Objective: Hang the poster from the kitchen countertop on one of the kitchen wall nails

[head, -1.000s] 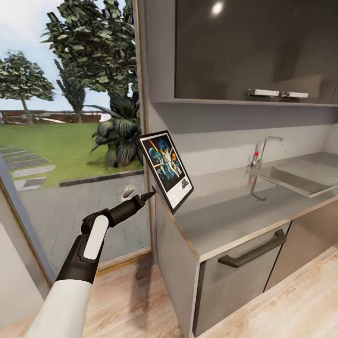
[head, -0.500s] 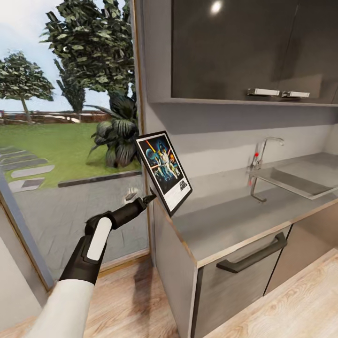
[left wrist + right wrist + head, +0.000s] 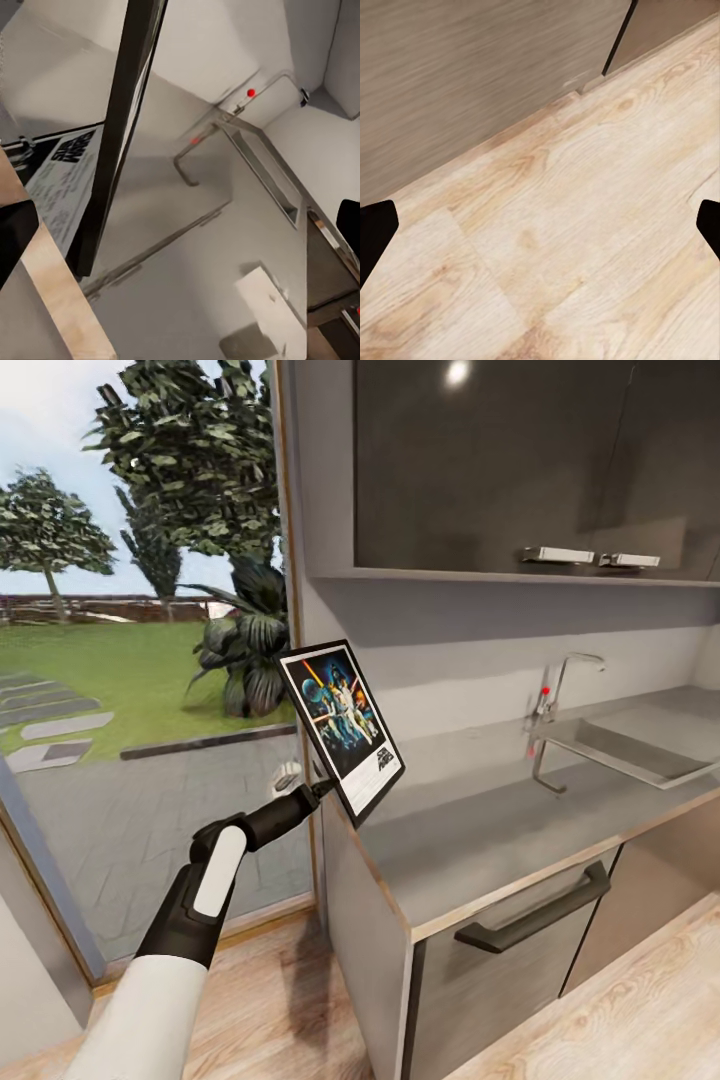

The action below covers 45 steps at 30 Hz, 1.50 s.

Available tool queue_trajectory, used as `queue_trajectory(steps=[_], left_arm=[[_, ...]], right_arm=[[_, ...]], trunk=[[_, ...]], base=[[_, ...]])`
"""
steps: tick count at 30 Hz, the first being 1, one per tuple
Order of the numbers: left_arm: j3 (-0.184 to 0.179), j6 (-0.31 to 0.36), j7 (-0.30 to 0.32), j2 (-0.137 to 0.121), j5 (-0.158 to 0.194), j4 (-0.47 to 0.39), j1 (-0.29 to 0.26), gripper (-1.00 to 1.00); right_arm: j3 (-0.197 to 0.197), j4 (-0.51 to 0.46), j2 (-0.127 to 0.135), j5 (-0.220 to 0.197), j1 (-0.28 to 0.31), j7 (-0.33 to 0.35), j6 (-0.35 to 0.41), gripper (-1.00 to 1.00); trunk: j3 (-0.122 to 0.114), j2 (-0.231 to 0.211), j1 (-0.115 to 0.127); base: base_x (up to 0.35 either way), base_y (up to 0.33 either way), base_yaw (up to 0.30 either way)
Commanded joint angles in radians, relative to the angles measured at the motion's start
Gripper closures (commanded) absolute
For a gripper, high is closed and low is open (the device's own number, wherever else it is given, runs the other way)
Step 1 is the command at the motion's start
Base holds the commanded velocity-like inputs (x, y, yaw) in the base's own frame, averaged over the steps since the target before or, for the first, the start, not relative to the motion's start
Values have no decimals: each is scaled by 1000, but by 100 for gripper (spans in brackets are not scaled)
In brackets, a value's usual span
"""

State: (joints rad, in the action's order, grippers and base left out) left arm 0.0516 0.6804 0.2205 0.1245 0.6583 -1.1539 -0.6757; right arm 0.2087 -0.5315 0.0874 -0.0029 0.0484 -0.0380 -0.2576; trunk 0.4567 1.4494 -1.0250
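Note:
The poster (image 3: 342, 726) stands tilted at the left end of the kitchen countertop (image 3: 480, 830), its lower corner at the counter's edge and its top leaning out towards the window. My left gripper (image 3: 325, 790) is at the poster's lower left edge. In the left wrist view the poster (image 3: 120, 127) is seen edge-on between the fingers of the left gripper (image 3: 184, 225), which stand wide apart; it lies nearer one finger (image 3: 15, 240). My right gripper (image 3: 540, 225) hangs open over the wooden floor beside a cabinet front. The wall nail is out of view.
A sink (image 3: 620, 745) with a chrome tap (image 3: 560, 675) is set into the counter to the right. Dark wall cabinets (image 3: 500, 460) hang above. A large window (image 3: 130, 660) onto a garden stands left of the counter. A drawer handle (image 3: 535, 910) sticks out below the counter.
The view has drifted slightly. My left gripper has dropped a little and sits closer to the poster's left edge, near its lower corner. The poster keeps its tilt.

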Motion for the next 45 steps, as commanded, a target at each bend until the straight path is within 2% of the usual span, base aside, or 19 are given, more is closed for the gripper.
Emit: queue_trajectory(steps=[1, 29, 45], left_arm=[[4, 7, 3, 1, 1, 1, -1, -100], [5, 5, 2, 0, -2, 5, -1, -100], [5, 5, 2, 0, -2, 6, -1, -100]], right_arm=[[0, 1, 0, 0, 1, -2, -3, -100], [0, 2, 0, 0, 1, -2, -3, -100], [0, 2, 0, 0, 1, -2, -3, -100]], trunk=[[1, 1, 0], [1, 1, 0], [1, 1, 0]], base=[[5, -4, 0], [119, -6, 0], [15, -21, 0]])
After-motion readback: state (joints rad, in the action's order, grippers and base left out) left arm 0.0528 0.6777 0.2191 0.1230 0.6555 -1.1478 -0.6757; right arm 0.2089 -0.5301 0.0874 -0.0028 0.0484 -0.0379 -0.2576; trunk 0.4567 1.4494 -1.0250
